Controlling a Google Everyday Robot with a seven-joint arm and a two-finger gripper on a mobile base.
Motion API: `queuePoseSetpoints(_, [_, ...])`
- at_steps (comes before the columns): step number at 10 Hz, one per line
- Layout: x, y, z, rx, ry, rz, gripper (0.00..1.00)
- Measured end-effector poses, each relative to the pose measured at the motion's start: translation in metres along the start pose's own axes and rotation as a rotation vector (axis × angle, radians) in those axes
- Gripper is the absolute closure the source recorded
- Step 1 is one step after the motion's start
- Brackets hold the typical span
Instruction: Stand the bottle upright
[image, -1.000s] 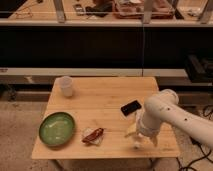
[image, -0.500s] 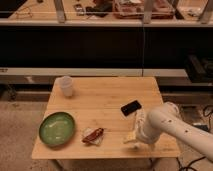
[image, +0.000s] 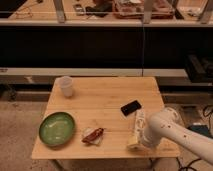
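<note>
Wooden table (image: 110, 95) carries everything, and nothing on it has been set right yet: the job is at its very start, in the approach. The white arm (image: 176, 131) reaches in from the table's right edge and ends in the gripper (image: 143, 140), low over the near right corner, its fingers spread wide and grasping nothing that can be seen. Well away from those fingers, across the near side of the board, sits the green plate (image: 57, 128), empty. The bottle (image: 137, 125) lies flat on its side right at the fingers, its pale length running from them toward the far edge; whether they touch it cannot be told, nor which end is the neck. By my reading, closing on the body, lifting, tipping it onto its base and letting go are all left to do. Farthest from the fingers, at the far left corner, stands the white cup (image: 65, 86). A reddish snack packet (image: 93, 135) lies between fingers and plate, and a black slab (image: 131, 107) rests just past the bottle's far end
</note>
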Motion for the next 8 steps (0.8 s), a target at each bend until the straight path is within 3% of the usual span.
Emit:
queuePoseSetpoints(4, [0.011,-0.002,-0.001,0.012,0.024,-0.017,0.20])
queuePoseSetpoints(8, [0.015,-0.007,0.002,0.023,0.018,-0.013,0.20])
